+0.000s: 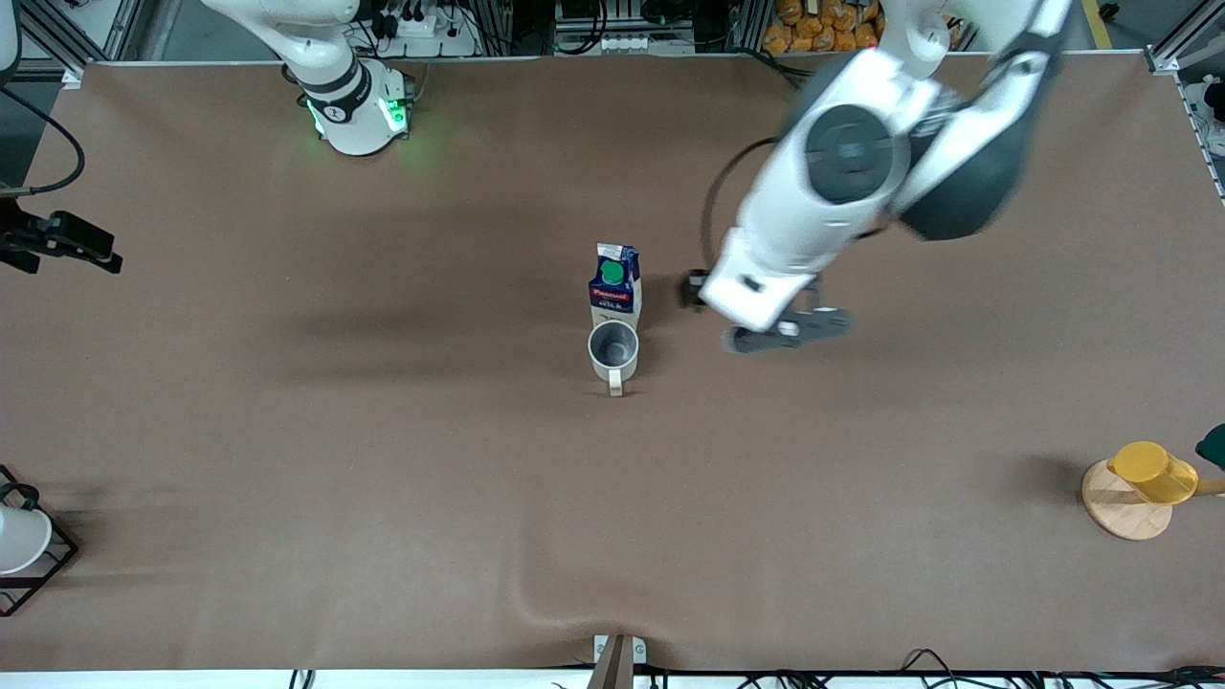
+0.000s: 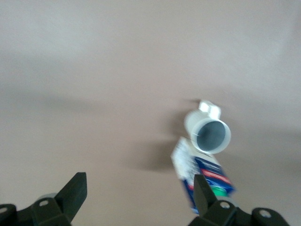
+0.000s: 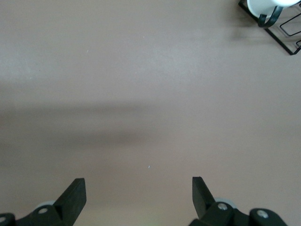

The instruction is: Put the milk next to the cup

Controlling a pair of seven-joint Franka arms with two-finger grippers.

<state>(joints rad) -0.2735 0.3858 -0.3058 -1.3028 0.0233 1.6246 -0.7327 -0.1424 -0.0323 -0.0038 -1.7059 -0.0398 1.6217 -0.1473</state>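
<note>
A: How are the jaws of the left gripper [image 2: 136,200]?

B: They are spread wide and hold nothing. The gripper hangs over bare table [image 1: 383,459], toward the left arm's end from the two task things.

A: And where is the milk [image 1: 614,285] from those jaws?

B: It stands upright on the table, well below the jaws and off to one side. The cup [image 1: 612,350] is right beside the milk, so close that I cannot tell if they touch. I judge the placing is done: the carton stands free by the mug, and that is why the jaws have nothing between them.

A: What about the right gripper [image 3: 136,197]?

B: It waits near the right arm's end of the table, jaws also released, with only bare table under them.

A: Does one view give something the others miss?

B: Yes. The front view shows the green cap and the mug's handle pointing toward the camera. The left wrist view shows the empty gap between the fingers, which the front view hides under the arm. The right wrist view catches a white cup [image 3: 263,7] in a black wire rack [image 3: 287,33].
</note>
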